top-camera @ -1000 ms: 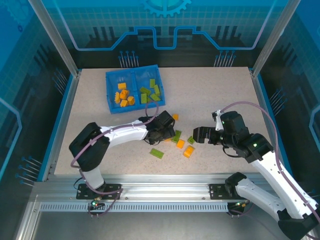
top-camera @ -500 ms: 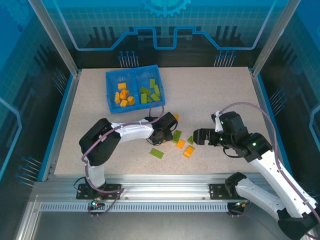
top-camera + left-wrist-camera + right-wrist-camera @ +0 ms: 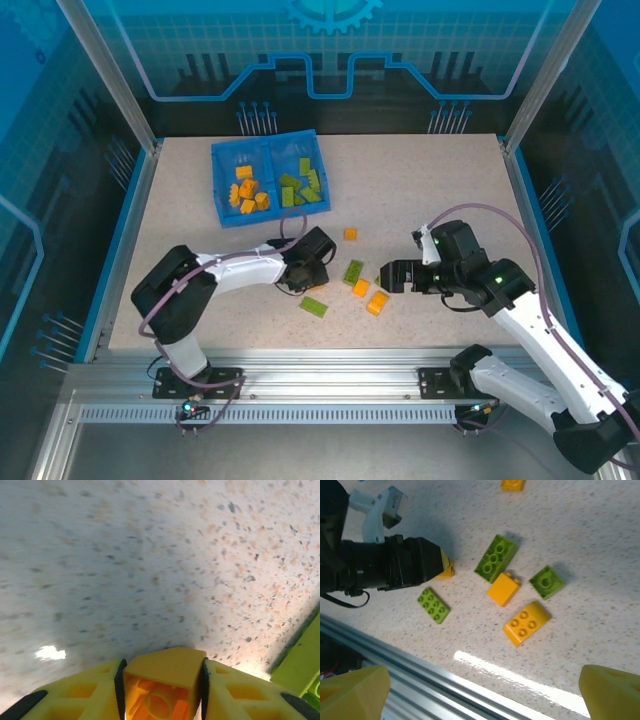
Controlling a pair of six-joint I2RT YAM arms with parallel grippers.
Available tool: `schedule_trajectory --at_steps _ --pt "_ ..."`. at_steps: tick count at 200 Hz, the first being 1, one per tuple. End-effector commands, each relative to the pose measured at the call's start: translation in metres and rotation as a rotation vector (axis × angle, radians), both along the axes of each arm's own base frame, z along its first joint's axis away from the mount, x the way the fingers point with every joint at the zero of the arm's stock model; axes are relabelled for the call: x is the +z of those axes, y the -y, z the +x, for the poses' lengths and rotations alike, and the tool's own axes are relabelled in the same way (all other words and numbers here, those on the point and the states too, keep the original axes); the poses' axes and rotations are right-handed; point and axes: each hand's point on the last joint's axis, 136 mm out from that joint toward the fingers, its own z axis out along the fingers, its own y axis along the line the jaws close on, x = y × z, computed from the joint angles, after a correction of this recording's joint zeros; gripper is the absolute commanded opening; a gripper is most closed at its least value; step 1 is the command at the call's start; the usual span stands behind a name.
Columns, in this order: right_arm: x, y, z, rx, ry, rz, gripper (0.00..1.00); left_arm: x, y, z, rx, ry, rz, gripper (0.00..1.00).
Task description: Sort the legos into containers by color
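Note:
My left gripper [image 3: 162,692] is shut on an orange lego [image 3: 165,672], held just above the speckled table. From above, the left gripper [image 3: 303,270] sits left of a loose cluster: a long green lego [image 3: 353,272], two orange ones [image 3: 361,289] [image 3: 377,302] and a flat green one [image 3: 314,307]. Another orange lego [image 3: 350,234] lies further back. My right gripper [image 3: 393,275] stands open and empty, right of the cluster. The blue tray [image 3: 217,185] of containers holds orange legos [image 3: 247,192] on the left and green legos [image 3: 300,185] on the right.
The right wrist view shows the long green lego [image 3: 495,557], a small green one [image 3: 546,581], two orange ones [image 3: 503,589] [image 3: 526,622], the flat green one [image 3: 433,605], and the aluminium rail [image 3: 395,670] along the table's near edge.
The left gripper closed on an orange lego and drew back to the left and nearer with it, clear of the orange lego behind. The right gripper edged left.

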Motion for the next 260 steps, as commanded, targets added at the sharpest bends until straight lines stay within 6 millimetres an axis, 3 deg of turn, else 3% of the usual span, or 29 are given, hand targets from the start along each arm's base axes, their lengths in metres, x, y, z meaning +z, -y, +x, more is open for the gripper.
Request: schedule_trajectory --at_steps 1,23,46,96,119,143,182,211,234,260 --pt "0.003 -0.023 -0.009 0.111 -0.019 0.08 0.98 0.035 -0.023 0.007 0.02 0.066 0.024 0.33" --pt "0.01 -0.031 -0.007 0.126 -0.001 0.089 0.98 0.075 -0.046 0.025 0.075 0.164 0.017 0.32" --pt "0.013 -0.029 -0.003 0.108 0.02 0.076 0.98 0.116 -0.087 0.05 0.154 0.28 0.05 0.3" --pt "0.012 -0.024 -0.004 0.078 0.028 0.063 0.99 0.178 -0.178 0.1 0.36 0.438 0.126 0.26" --pt "0.014 -0.021 -0.004 0.068 0.036 0.061 0.99 0.19 -0.212 0.137 0.424 0.472 0.192 0.25" --pt "0.018 -0.018 -0.006 0.061 0.045 0.059 0.99 0.175 -0.233 0.186 0.46 0.43 0.209 0.23" --pt "0.023 -0.012 -0.011 0.036 0.06 0.064 0.99 0.152 -0.231 0.265 0.427 0.395 0.129 0.21" --pt "0.028 -0.006 -0.014 0.023 0.069 0.055 0.99 0.139 -0.225 0.301 0.414 0.382 0.063 0.28" --pt "0.031 -0.004 -0.015 0.013 0.08 0.057 0.99 0.145 -0.219 0.312 0.383 0.394 0.022 0.45" --pt "0.031 -0.004 -0.012 0.011 0.085 0.056 0.99 0.162 -0.216 0.303 0.368 0.4 0.009 0.52"
